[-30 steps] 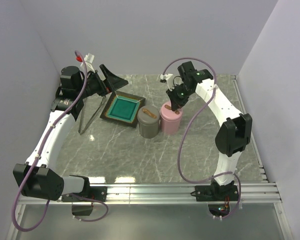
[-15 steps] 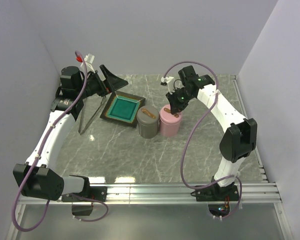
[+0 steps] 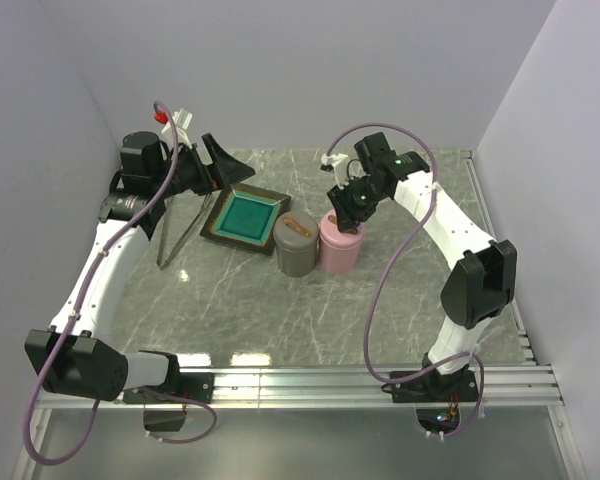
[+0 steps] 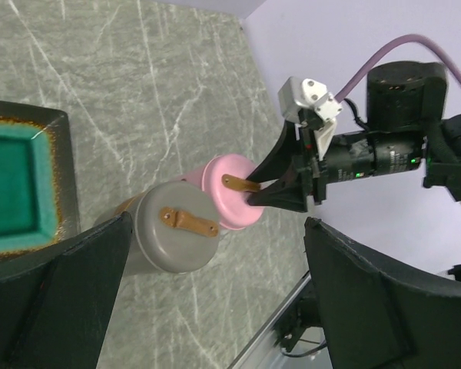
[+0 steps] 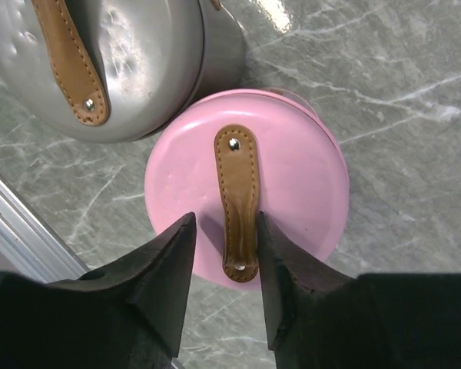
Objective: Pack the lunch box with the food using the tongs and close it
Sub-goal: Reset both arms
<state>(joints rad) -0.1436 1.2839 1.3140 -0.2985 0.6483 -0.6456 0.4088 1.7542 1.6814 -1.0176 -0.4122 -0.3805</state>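
Observation:
The lunch box is two round tins side by side, a pink one (image 3: 340, 243) and a grey one (image 3: 298, 245), both with lids on. My right gripper (image 5: 224, 219) hovers over the pink lid (image 5: 292, 177), open, its jaws either side of the brown leather strap (image 5: 239, 192). The right finger touches the strap and a gap shows on the left. The silver tongs (image 3: 177, 228) lie on the table at the left. My left gripper (image 3: 212, 160) hangs wide open and holding nothing above the back left. No food is in view.
A square dark plate with a teal centre (image 3: 246, 216) sits left of the grey tin (image 4: 177, 238). Walls close in at the back and both sides. A metal rail (image 3: 310, 378) runs along the near edge.
My right gripper's jaws have parted from shut on the pink lid's strap, and the wrist has risen slightly. The left arm and the tongs have not moved.

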